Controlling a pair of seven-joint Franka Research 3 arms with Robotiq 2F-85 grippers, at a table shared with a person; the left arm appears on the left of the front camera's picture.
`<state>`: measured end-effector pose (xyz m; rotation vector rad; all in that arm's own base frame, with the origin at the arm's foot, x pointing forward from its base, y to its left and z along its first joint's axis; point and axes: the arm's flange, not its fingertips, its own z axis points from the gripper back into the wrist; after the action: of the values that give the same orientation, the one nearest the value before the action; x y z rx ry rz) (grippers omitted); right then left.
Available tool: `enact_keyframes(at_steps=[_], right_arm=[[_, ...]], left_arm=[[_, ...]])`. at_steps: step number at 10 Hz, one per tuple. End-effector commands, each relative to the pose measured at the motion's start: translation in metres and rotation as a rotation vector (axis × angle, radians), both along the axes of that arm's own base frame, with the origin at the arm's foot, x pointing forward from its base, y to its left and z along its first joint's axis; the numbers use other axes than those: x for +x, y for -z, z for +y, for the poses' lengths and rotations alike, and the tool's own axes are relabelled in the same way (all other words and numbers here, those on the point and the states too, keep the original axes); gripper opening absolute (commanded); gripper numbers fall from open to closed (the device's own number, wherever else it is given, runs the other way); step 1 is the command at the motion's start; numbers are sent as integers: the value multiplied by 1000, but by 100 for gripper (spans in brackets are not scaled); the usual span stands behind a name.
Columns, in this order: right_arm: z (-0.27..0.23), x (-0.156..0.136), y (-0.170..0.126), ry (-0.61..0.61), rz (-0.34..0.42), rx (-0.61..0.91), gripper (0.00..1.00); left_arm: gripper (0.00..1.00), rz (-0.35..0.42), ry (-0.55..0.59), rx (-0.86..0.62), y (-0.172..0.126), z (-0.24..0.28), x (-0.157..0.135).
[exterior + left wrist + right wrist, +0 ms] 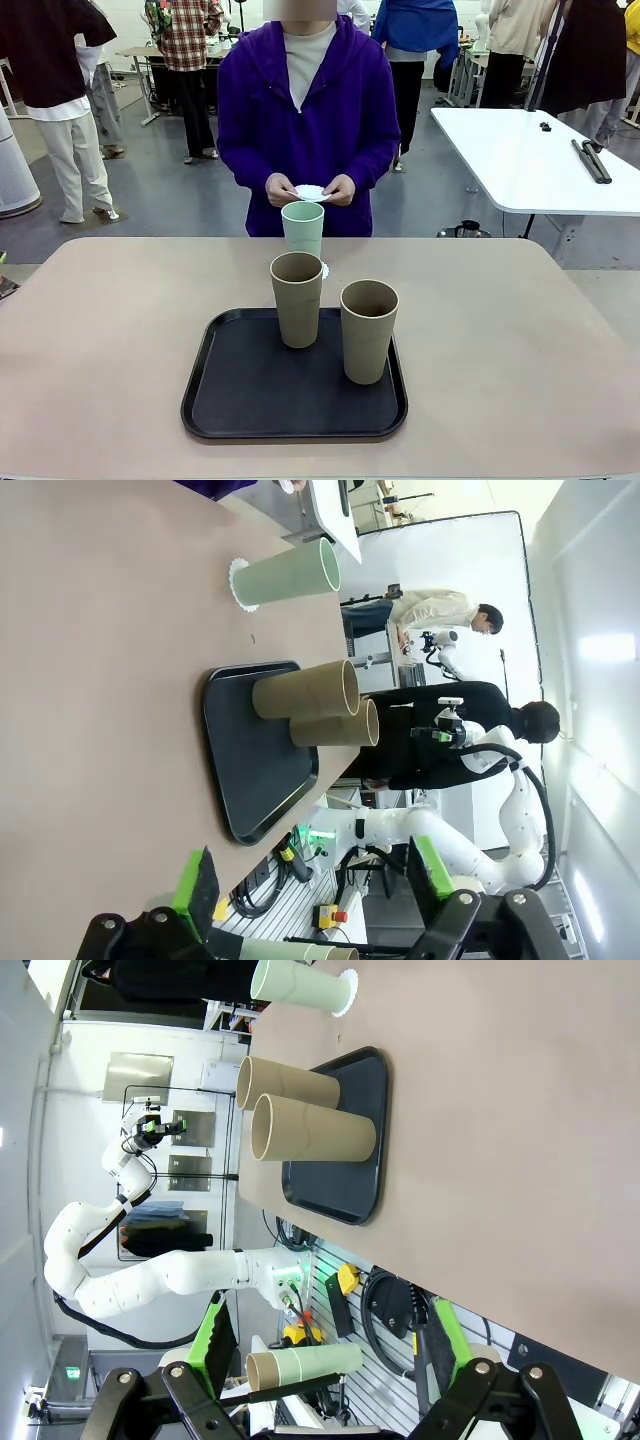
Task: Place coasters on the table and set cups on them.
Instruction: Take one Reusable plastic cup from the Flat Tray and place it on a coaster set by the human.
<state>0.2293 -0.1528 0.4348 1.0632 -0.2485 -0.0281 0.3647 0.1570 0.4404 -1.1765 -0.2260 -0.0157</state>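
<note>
Beige worktop [100, 330] stretches out ahead of both of your claws. Your left claw [314, 875] hangs with its green-padded fingers spread wide apart and nothing between them. Your right claw [330, 1338] hangs the same way, fingers apart, gripping nothing. Both claws are well apart from every cup.

Straight ahead of the claws, nearest to them, a black tray [240, 390] lies flat on the worktop. Two cups stand upright on it, close together. The nearer taupe cup [368, 332] stands toward your right claw's side. The farther taupe cup [297, 300] stands just behind it, toward your left claw's side, near the tray's far rim.

Beyond the tray, farther from the claws, the mint cup [303, 228] stands upright on the bare worktop. It sits on a coaster [236, 583], whose white scalloped edge shows around the cup's base.

Farthest from the claws, a person in a purple hooded top stands at the far side of the worktop. Both of the person's hands [281, 189] pinch a held coaster [310, 192] just above the mint cup's rim. Whether it is one sheet or more, you cannot tell.
</note>
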Motion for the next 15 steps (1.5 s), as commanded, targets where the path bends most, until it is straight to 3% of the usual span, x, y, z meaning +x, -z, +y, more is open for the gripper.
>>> enact_keyframes(at_steps=[1,15], right_arm=[[0,1,0,-2,-8,13,100],[0,1,0,-2,-8,13,100]], left_arm=[[100,-9,5,-3,-3,2,1],[100,-9,5,-3,-3,2,1]])
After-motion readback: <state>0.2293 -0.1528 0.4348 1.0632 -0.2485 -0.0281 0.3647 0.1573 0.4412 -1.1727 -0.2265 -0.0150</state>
